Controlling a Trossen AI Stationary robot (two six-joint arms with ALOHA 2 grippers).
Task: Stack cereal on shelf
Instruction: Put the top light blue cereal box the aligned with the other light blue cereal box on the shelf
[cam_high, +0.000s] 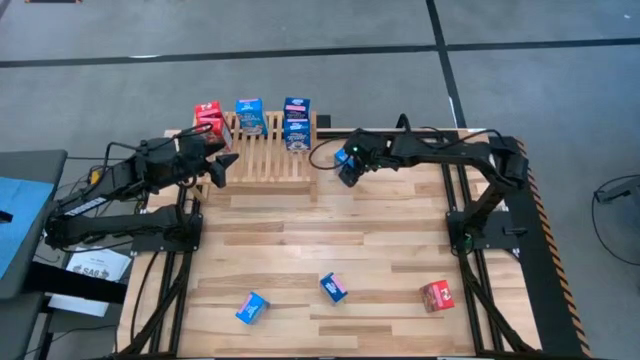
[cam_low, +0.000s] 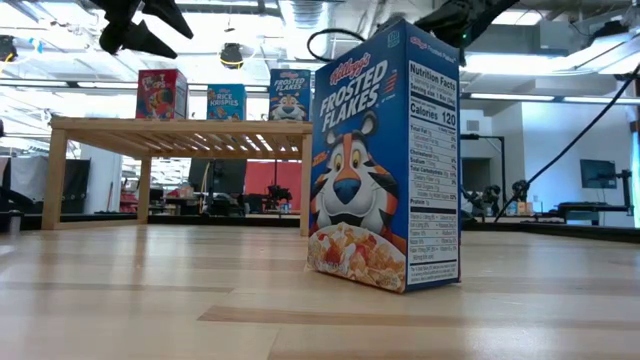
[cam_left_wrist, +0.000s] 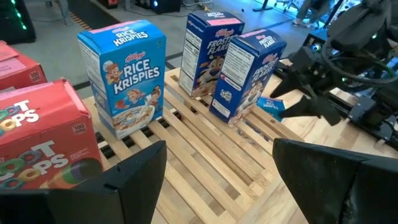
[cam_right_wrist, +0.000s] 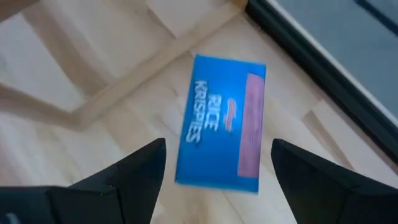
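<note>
1. Now I see my right hand (cam_right_wrist: 217, 180) spread wide, empty, above an upright glossy blue cardboard Rice Krispies box (cam_right_wrist: 221, 121) on the plank worktop (cam_high: 330, 240).
2. My left hand (cam_left_wrist: 217, 180) hangs open, empty, over the slatted light-wood shelf (cam_left_wrist: 205, 162).
3. Upright cereal boxes (cam_high: 249, 117) stand along the shelf's far side; three more boxes (cam_high: 334, 287) stand on the near worktop.

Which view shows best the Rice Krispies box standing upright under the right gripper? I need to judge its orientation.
The right wrist view: the upright Rice Krispies box's top face shows between the open right gripper's fingers. The left wrist view shows only a corner behind the shelf. The high view hides it beneath the gripper; the low view doesn't show it.
</note>
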